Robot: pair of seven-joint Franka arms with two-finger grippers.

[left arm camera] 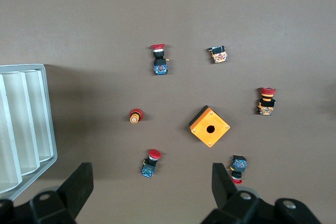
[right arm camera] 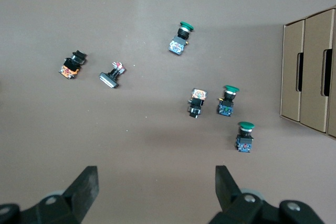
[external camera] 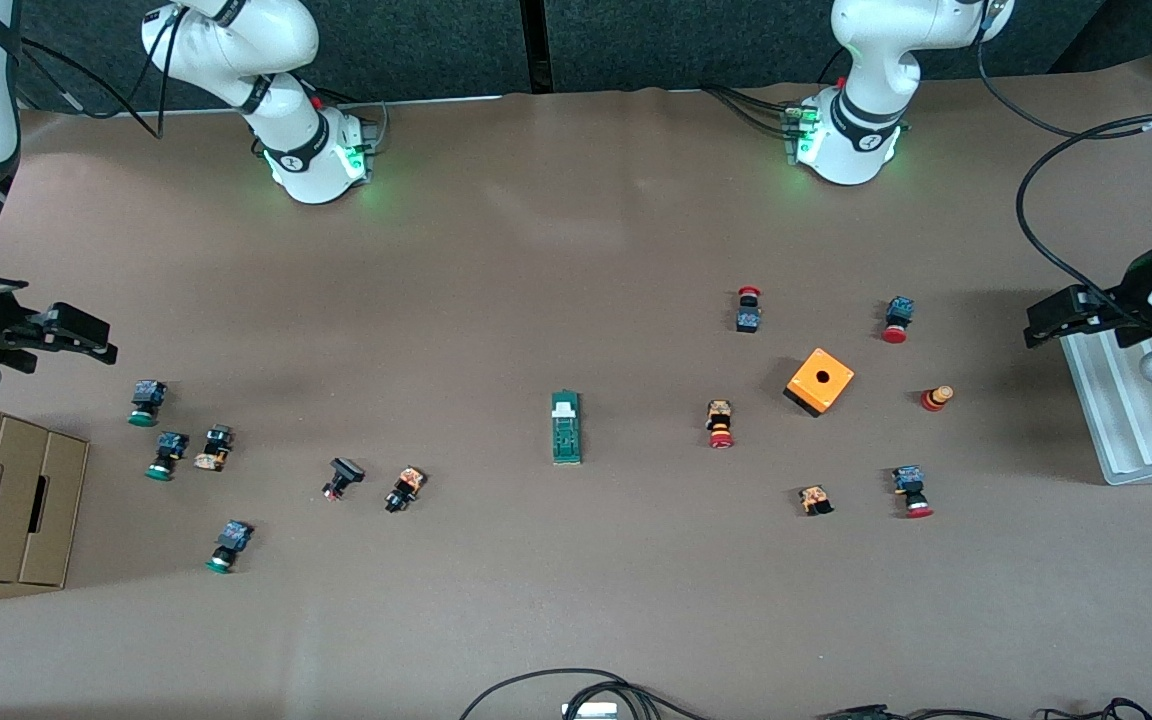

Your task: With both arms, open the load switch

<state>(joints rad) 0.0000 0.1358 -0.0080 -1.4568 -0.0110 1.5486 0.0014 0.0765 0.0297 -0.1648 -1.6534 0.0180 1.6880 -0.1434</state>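
Left end effector [external camera: 1036,328] and right end effector [external camera: 101,345] both hang spread wide at their own ends of the worktop [external camera: 536,250]; we see the load switch [external camera: 566,427] lying mid-worktop, well apart from both.

- The load switch [external camera: 566,427] lies alone at mid-table; bare tabletop [external camera: 556,250] is seen all around it, so it can be approached from either arm's end.
- Toward the right arm's end, the nearest obstacles are a black-capped button [external camera: 343,476] and an orange-bodied one [external camera: 404,488], both well apart from the switch.
- Toward the left arm's end, a red push button [external camera: 720,423] and the orange cube [external camera: 819,381] are the closest obstacles.
- The cardboard box [external camera: 6,495] and the white tray [external camera: 1131,410] are confined to the table's ends.
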